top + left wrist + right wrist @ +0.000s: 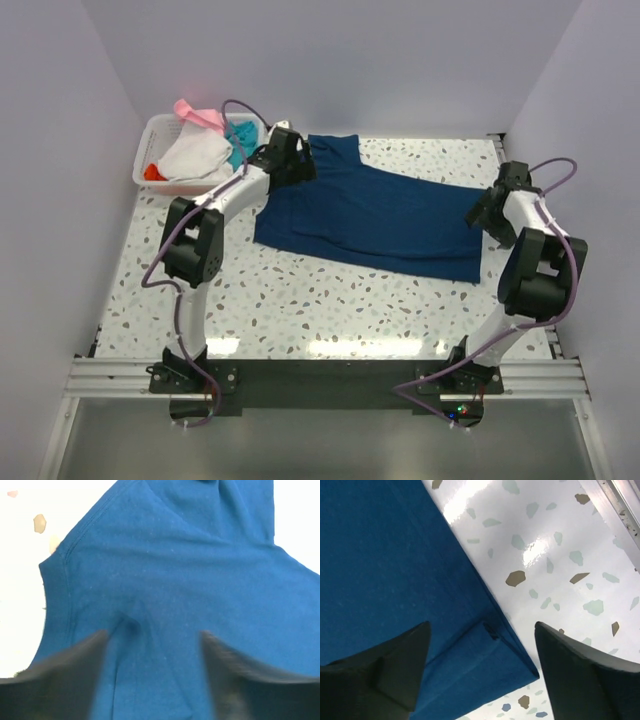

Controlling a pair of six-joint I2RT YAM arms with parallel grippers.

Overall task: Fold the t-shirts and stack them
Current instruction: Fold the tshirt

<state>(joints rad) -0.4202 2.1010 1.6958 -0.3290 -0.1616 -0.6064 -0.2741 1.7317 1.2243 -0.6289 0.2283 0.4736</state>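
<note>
Top external: navy t-shirt (370, 215), near edge beside bare table (300, 300)

Left arm (215, 215) reaching forward and inward, elbow raised. Left gripper (285, 155) pointing down, fingers (65, 675) spread apart. Right arm (540, 265) bent sharply at elbow. Right gripper (487, 212) low, fingers (380, 670) wide apart.

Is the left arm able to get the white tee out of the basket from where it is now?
Probably yes. The left tool is open and empty over the blue tee, and the basket sits just to its left with the white tee lying exposed, nothing between them.
</note>
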